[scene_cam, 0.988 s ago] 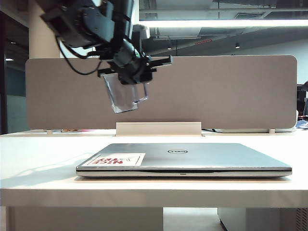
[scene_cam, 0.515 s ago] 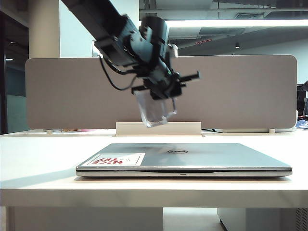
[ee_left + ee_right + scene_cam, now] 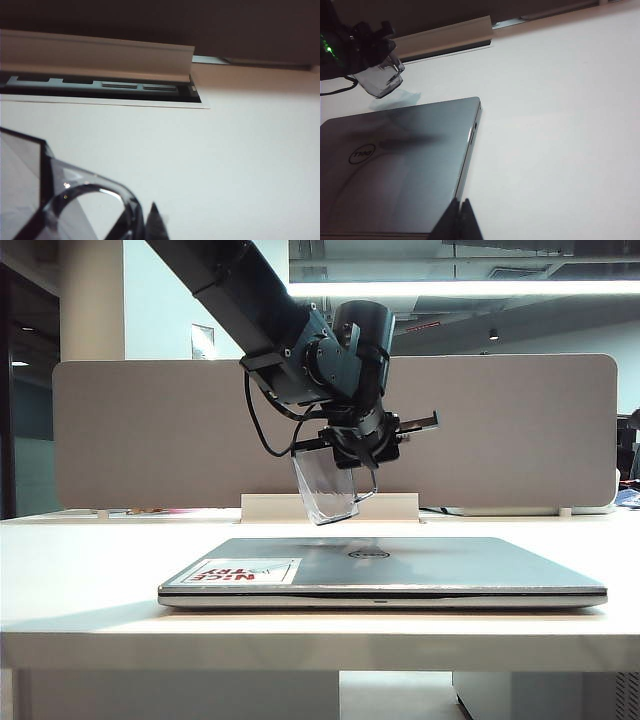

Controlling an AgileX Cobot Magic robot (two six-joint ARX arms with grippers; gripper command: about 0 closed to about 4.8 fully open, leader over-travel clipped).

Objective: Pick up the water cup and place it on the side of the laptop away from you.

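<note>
Within the last second the left tool (image 3: 352,455) had carried the water cup (image 3: 328,488) from high above the table's left part down toward the far edge, past the laptop (image 3: 385,568). It was clenched on the cup's handle, and the cup hung tilted in the air (not yet touching the white table (image 3: 80,570)). The placing spot behind the laptop seemed close, so lowering and levelling probably remained. The right tool (image 3: 460,220) rested pressed together over the table's near right area, beside the laptop's corner.
</note>
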